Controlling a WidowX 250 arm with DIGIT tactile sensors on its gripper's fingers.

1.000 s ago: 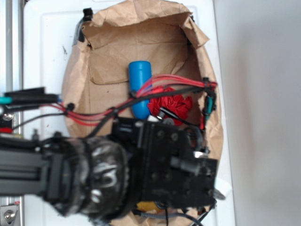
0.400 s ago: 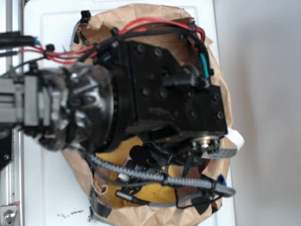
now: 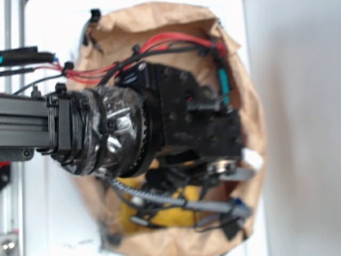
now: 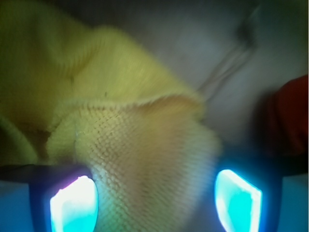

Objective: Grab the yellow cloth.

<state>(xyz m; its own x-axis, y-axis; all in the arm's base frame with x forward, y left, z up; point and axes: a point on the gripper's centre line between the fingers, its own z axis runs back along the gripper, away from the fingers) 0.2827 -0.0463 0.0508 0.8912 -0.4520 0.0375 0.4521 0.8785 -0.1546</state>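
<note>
The yellow cloth [image 4: 145, 159] is a rumpled terry rag filling most of the wrist view. A raised fold of it stands between my fingertips. My gripper [image 4: 156, 200] is open, its glowing cyan pads [image 4: 75, 203] on either side of that fold. The left pad touches the cloth and the right pad stands slightly apart from it. In the exterior view the yellow cloth [image 3: 176, 216] shows below the black wrist block [image 3: 192, 117], which hides the fingers.
The cloth lies in a brown paper bag [image 3: 160, 21] on a white surface. The red cloth ball [image 4: 292, 116] is at the right edge of the wrist view. Red and black cables and a grey braided cable [image 3: 176, 201] hang round the wrist.
The arm swung from the bag's near end, covering the blue object and red ball and uncovering the yellow cloth. It has since sunk a little lower over the cloth.
</note>
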